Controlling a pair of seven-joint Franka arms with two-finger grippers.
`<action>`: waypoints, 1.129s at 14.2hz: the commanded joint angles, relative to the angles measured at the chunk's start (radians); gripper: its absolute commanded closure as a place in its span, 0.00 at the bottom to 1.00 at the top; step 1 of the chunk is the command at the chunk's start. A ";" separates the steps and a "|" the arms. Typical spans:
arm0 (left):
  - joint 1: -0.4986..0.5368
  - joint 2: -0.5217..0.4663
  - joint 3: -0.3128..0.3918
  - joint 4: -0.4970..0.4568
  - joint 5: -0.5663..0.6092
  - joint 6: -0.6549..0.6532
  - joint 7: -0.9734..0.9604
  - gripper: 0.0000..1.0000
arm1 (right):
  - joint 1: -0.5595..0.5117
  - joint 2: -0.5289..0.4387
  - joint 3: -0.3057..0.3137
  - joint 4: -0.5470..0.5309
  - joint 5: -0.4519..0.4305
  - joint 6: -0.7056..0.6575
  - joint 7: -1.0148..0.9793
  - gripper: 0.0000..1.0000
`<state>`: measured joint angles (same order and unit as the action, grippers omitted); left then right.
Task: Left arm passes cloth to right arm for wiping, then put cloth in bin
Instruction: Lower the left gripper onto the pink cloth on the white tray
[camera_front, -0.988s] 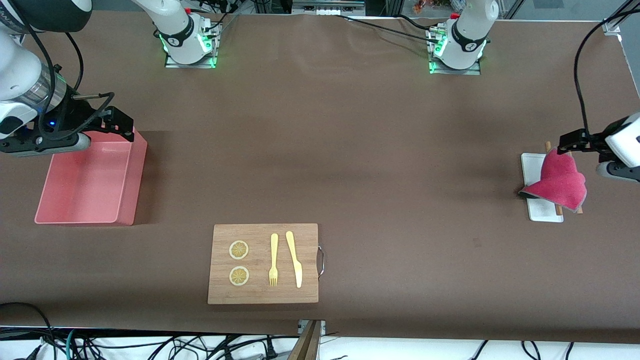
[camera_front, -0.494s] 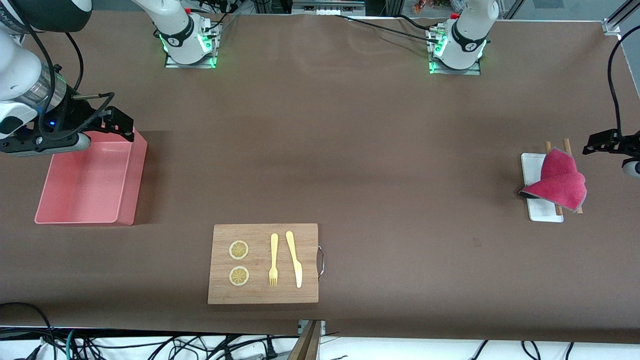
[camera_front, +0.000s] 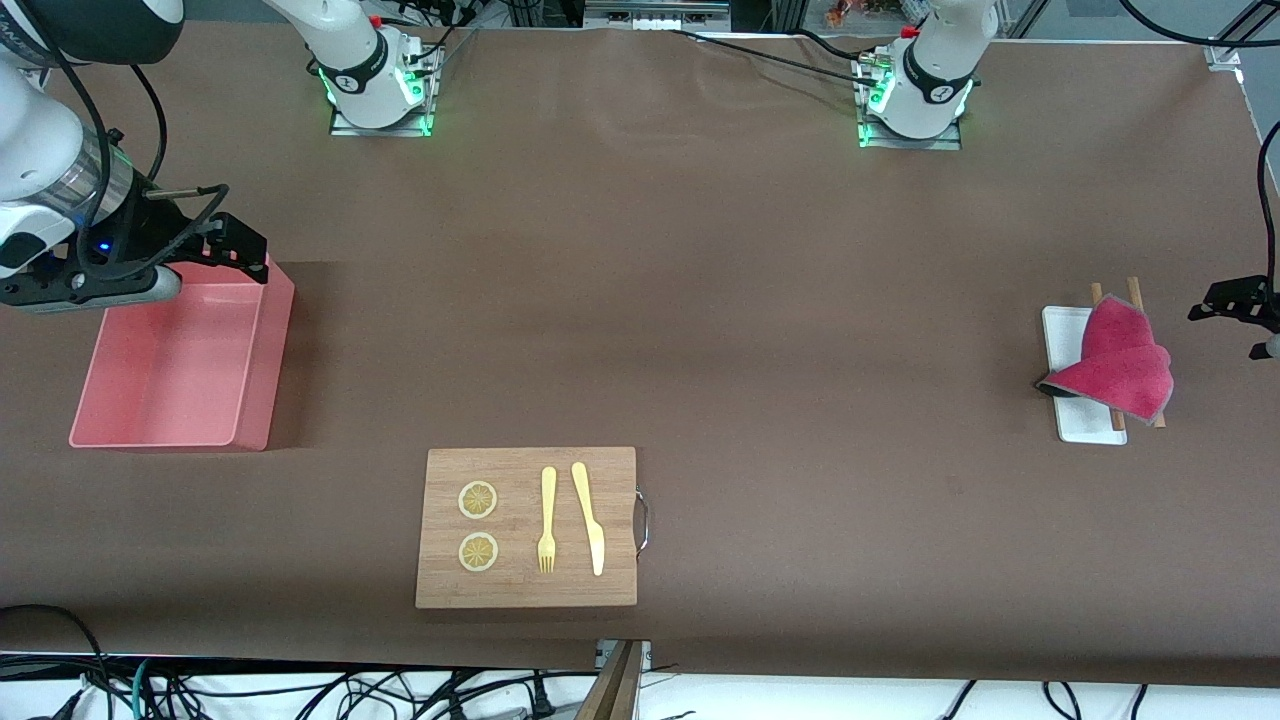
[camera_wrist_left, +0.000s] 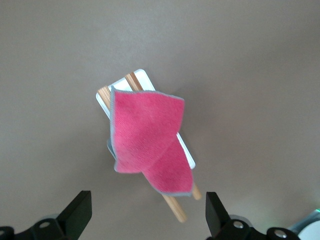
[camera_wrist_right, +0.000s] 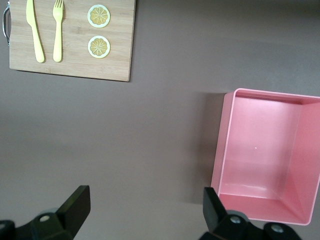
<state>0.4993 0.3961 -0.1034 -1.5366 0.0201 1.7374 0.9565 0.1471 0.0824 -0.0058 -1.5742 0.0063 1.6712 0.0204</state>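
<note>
Cloth (camera_front: 1117, 366) lies draped over a small white tray (camera_front: 1060, 330) and two wooden sticks (camera_front: 1134, 290) at the left arm's end of the table, just beside the left gripper (camera_front: 1232, 300), which hangs empty in the air with its fingers (camera_wrist_left: 77, 212) spread wide. In the left wrist view the cloth (camera_wrist_left: 147, 140) sits between those fingers, well below them. Right gripper (camera_front: 235, 245) hovers over the rim of the pink bin (camera_front: 255, 400), fingers (camera_wrist_right: 75, 202) likewise spread and holding nothing; that arm waits. A wooden board (camera_front: 526, 527) with knife, fork and lemon slices lies well apart from both.
</note>
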 joint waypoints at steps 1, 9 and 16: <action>0.022 0.070 -0.012 0.039 -0.067 0.042 0.102 0.00 | -0.001 -0.001 0.000 0.017 0.011 -0.018 -0.011 0.00; 0.056 0.236 -0.010 0.144 -0.218 0.071 0.126 0.12 | -0.001 -0.001 -0.002 0.017 0.012 -0.018 -0.011 0.00; 0.074 0.260 -0.010 0.145 -0.244 0.071 0.123 0.52 | -0.001 0.000 -0.002 0.017 0.012 -0.018 -0.011 0.00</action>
<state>0.5642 0.6437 -0.1050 -1.4243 -0.2013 1.8215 1.0549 0.1471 0.0825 -0.0059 -1.5740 0.0064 1.6712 0.0203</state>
